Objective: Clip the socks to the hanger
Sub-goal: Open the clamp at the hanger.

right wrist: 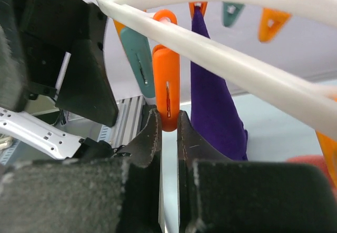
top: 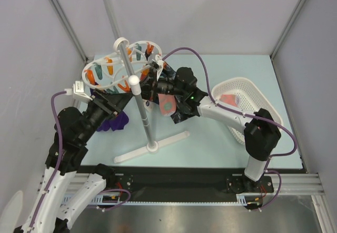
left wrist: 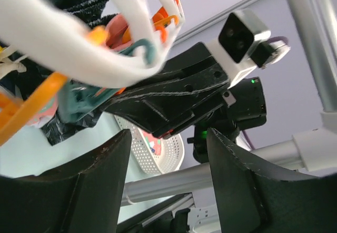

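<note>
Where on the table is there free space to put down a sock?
Bare table lies between the stand's cross base and the basket, and along the far edge behind the right arm. Crowded under the hanger, where both arms meet.

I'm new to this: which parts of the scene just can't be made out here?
Top view: tips of the right gripper, hidden under its own arm.
Left wrist view: hanger blurred, too near the lens.
Right wrist view: lower end of the purple sock, behind a finger.
Left wrist view: basket contents, too small.

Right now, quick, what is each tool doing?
Left tool: open, holding nothing.
Right tool: closed on an orange clip.
</note>
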`<act>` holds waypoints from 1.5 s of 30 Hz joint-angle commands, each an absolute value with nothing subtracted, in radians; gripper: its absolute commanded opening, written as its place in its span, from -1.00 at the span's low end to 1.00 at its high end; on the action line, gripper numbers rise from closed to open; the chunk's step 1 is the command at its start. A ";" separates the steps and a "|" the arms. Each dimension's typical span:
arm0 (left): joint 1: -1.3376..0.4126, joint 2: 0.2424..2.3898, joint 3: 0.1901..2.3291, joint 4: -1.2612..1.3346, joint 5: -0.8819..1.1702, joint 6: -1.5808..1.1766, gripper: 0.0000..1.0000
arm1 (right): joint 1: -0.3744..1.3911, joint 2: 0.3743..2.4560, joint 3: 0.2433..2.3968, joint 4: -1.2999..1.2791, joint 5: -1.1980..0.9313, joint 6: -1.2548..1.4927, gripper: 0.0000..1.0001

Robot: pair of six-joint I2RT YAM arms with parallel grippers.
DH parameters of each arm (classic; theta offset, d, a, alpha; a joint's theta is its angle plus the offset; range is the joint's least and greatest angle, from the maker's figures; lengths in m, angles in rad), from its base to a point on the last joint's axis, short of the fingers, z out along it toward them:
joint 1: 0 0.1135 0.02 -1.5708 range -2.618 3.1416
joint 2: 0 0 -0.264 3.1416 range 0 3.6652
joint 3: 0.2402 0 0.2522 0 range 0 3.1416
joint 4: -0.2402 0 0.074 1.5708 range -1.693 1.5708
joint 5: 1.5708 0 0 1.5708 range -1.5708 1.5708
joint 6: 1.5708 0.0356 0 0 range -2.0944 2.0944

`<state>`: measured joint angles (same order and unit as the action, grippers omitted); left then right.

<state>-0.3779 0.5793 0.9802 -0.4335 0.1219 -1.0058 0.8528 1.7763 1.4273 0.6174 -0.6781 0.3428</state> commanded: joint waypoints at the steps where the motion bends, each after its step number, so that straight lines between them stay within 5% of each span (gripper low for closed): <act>1: -0.380 0.587 0.986 -0.359 0.088 -1.031 0.30 | 0.857 1.720 1.467 0.513 -0.625 0.321 -1.00; 14: -0.380 0.621 0.962 -0.308 0.012 -1.006 0.33 | 0.874 1.621 1.525 0.167 -0.528 0.230 -1.00; 35: -0.380 0.689 0.976 -0.239 -0.055 -0.994 0.36 | 0.891 1.624 1.536 0.155 -0.520 0.215 -1.00; 45: -0.380 0.726 0.994 -0.244 -0.029 -0.963 0.15 | 0.891 1.635 1.548 0.144 -0.525 0.206 -1.00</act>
<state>-0.3779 0.7139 0.9615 -0.2707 -0.0418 -0.9947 0.8860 1.6547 1.5024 0.1593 -0.5266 0.2295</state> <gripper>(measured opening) 0.577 0.072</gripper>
